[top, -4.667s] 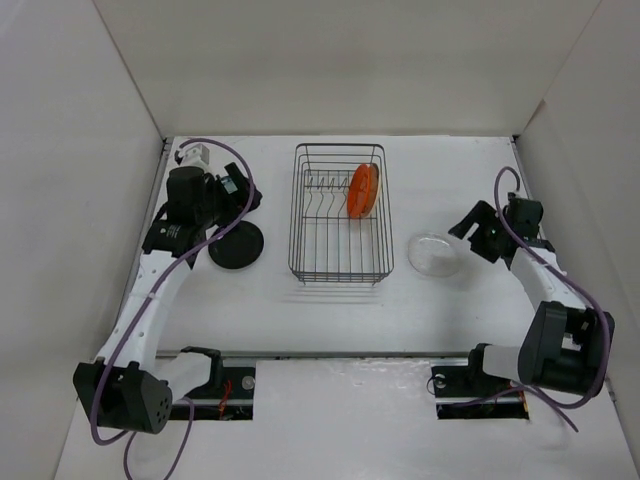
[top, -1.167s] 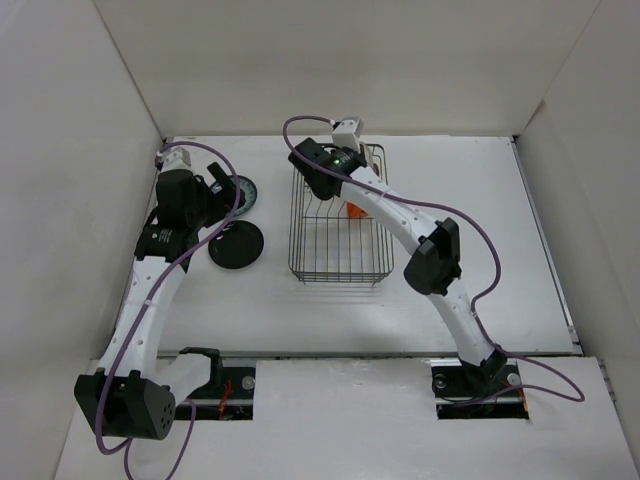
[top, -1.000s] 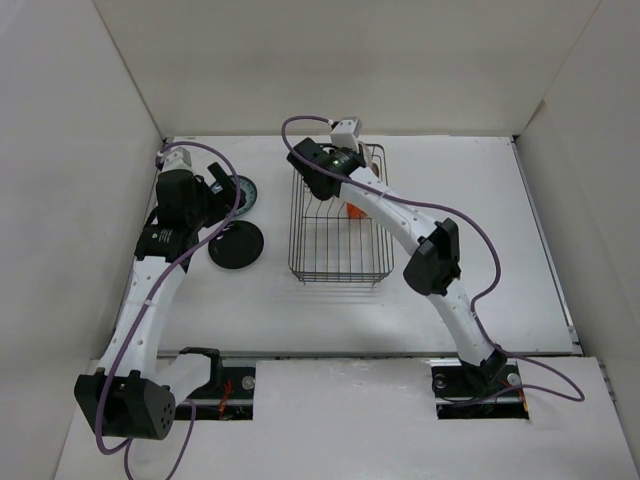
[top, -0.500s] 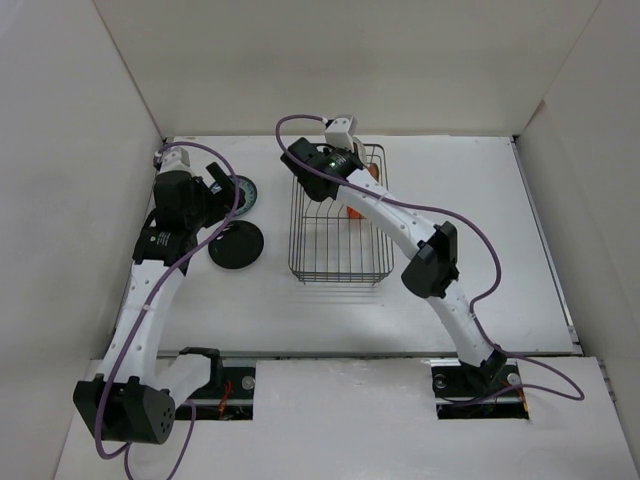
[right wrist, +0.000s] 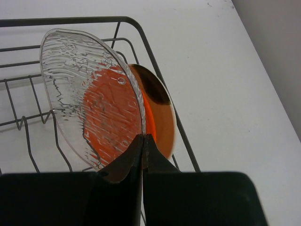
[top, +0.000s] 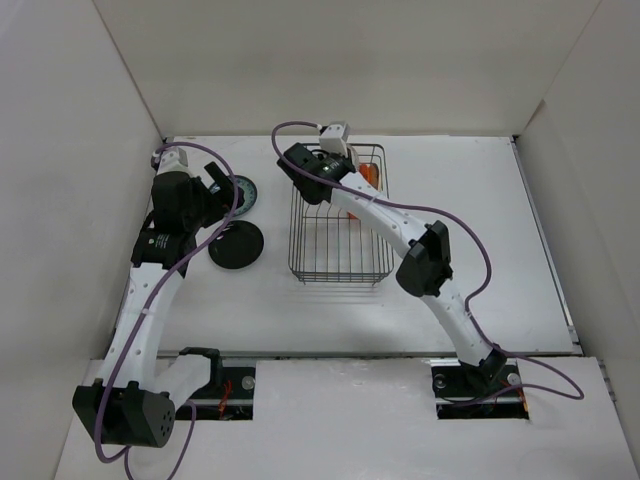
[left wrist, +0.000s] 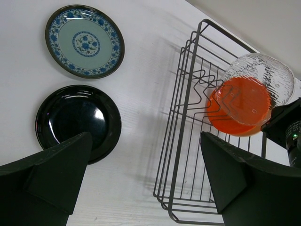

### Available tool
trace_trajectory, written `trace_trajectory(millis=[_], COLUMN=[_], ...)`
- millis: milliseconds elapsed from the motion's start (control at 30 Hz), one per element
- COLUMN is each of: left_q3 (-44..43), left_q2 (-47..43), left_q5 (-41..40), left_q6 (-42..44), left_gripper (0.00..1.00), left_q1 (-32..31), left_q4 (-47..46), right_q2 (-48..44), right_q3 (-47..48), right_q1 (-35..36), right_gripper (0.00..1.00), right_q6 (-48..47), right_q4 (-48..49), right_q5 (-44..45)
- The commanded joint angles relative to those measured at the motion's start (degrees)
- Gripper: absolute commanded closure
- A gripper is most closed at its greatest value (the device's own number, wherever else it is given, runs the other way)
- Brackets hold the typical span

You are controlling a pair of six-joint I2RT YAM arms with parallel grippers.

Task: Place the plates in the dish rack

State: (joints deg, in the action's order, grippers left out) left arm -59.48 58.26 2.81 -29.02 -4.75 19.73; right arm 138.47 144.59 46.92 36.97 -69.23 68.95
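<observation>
The black wire dish rack (top: 338, 225) stands mid-table, with the bright orange plate (right wrist: 162, 117) upright at its far right. My right gripper (right wrist: 143, 137) is shut on the rim of the clear glass plate (right wrist: 87, 101), holding it on edge over the rack's far end, just left of the orange plate. The left wrist view shows the glass plate (left wrist: 270, 70) overlapping the orange plate (left wrist: 237, 106). The teal patterned plate (top: 245, 192) and glossy black plate (top: 236, 245) lie flat left of the rack. My left gripper (left wrist: 146, 188) hangs open above them, holding nothing.
White enclosure walls (top: 90, 150) close in the table on the left, back and right. My right arm (top: 425, 260) reaches diagonally across the rack's right side. Bare table (top: 470, 200) lies right of the rack.
The clear plate, earlier flat on the table right of the rack, is now held over the rack. In the last second the right gripper shifted slightly left and to the front. The left arm barely moved.
</observation>
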Motion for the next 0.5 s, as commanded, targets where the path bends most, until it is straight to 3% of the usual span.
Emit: trace_trajectory(millis=[0, 133, 333, 433, 467], left_q3=[0.6, 0.6, 0.6, 0.6, 0.6], left_q2=[-1.8, -1.8, -1.8, -1.8, -1.8], left_q5=[-0.7, -0.7, -0.7, -1.2, -1.2], left_q6=[-0.3, -0.3, -0.3, -0.3, -0.3], left_gripper=[0.0, 0.0, 0.0, 0.0, 0.0], left_q1=[0.3, 0.3, 0.3, 0.3, 0.3], left_q4=[-2.0, -2.0, -2.0, -1.4, -1.4], right_q2=[0.7, 1.2, 1.7, 1.7, 1.7], right_q3=[2.8, 2.8, 2.2, 2.2, 2.2], right_q1=[0.5, 1.1, 1.6, 1.6, 1.6], right_gripper=[1.0, 1.0, 0.83, 0.82, 0.78], right_q6=[-0.7, -0.7, -1.2, -1.2, -1.7], right_q4=[2.7, 2.7, 3.2, 3.8, 3.8], right_q5=[-1.0, -1.6, -2.9, -3.5, -3.5])
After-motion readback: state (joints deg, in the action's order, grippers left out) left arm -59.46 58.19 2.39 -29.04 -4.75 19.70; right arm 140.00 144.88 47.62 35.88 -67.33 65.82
